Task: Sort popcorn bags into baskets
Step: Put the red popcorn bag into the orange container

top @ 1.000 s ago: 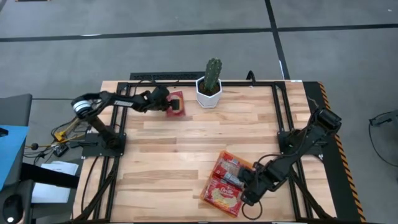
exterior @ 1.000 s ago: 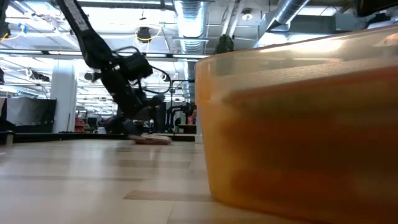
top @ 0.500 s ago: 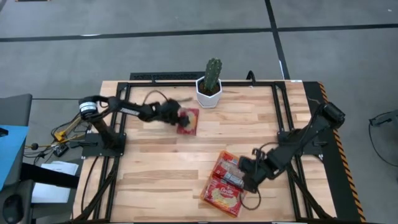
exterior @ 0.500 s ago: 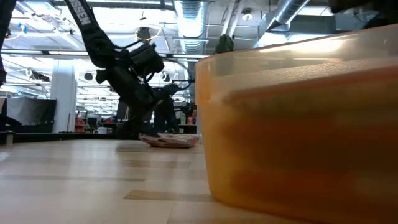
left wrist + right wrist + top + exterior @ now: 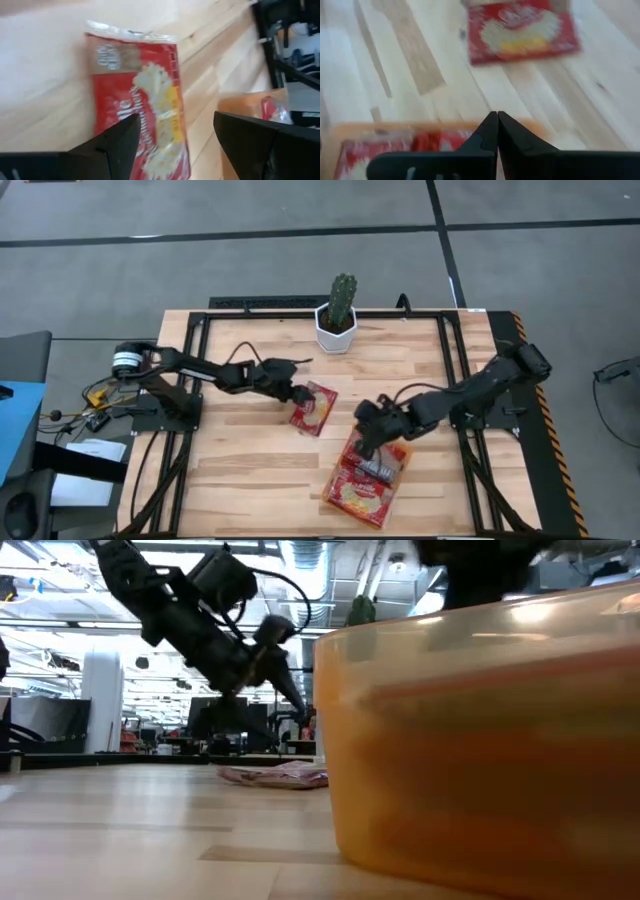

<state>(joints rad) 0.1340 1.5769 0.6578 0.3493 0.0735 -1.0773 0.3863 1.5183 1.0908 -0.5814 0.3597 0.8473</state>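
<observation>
One red popcorn bag (image 5: 316,409) lies flat on the wood near the table's middle, label up (image 5: 135,85). My left gripper (image 5: 298,393) hovers just above its left end, open, with a finger on either side (image 5: 175,117); in the low view it hangs clear above the bag (image 5: 275,776). The orange tray (image 5: 328,490) sits near the table's near edge and holds several red bags (image 5: 362,492). My right gripper (image 5: 365,428) is shut and empty over the tray's far end (image 5: 497,116), pointing at the loose bag (image 5: 522,27).
A white hexagonal pot with a cactus (image 5: 336,330) stands at the far edge, behind the loose bag. Black frame rails run along both sides of the table. The tray's wall (image 5: 480,760) fills the right half of the low view. Bare wood lies left of the tray.
My left gripper has carried the bag from beside the cactus pot toward the table's middle, moving right and nearer; the bag now lies flat and the gripper has risen off it. My right gripper has moved from the tray's near right side toward its far end and the bag.
</observation>
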